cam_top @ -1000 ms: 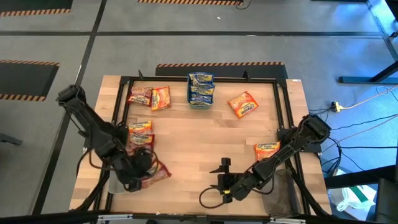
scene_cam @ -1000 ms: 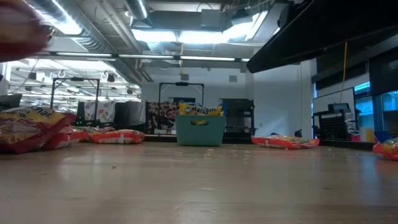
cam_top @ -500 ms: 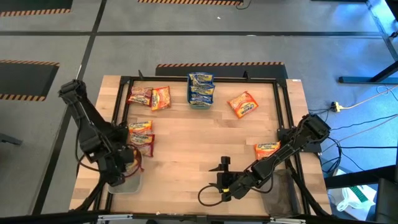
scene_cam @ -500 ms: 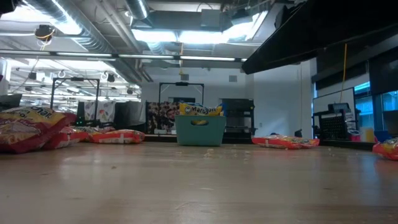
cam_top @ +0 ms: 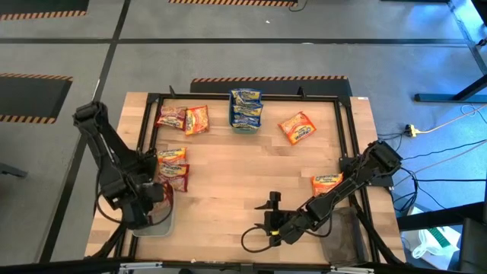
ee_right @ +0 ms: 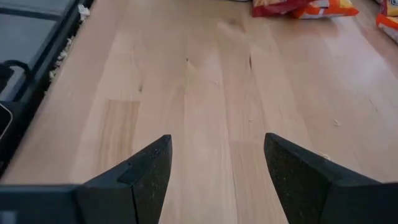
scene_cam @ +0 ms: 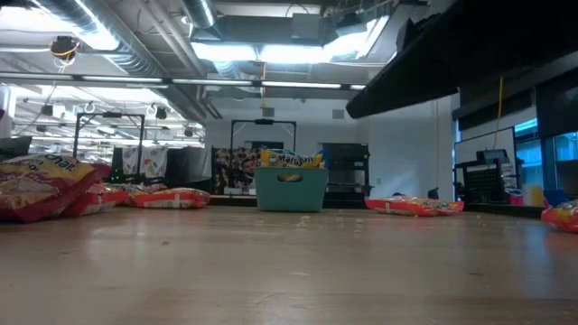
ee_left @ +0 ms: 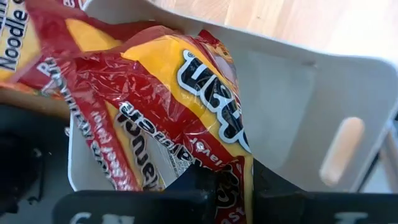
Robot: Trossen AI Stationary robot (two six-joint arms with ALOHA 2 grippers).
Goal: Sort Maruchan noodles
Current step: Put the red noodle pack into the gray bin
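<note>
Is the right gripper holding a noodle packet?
No, the right gripper is open and empty above bare table in its wrist view.

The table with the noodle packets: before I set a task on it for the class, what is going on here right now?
The robot is sorting ramen packets. The left gripper is shut on a red packet, holding it over the grey tray at the table's near left corner. The right gripper is open over bare wood near the front edge, holding nothing. Blue-and-yellow packets already sit in the teal bin at the far side; other packets lie loose on the table.
</note>
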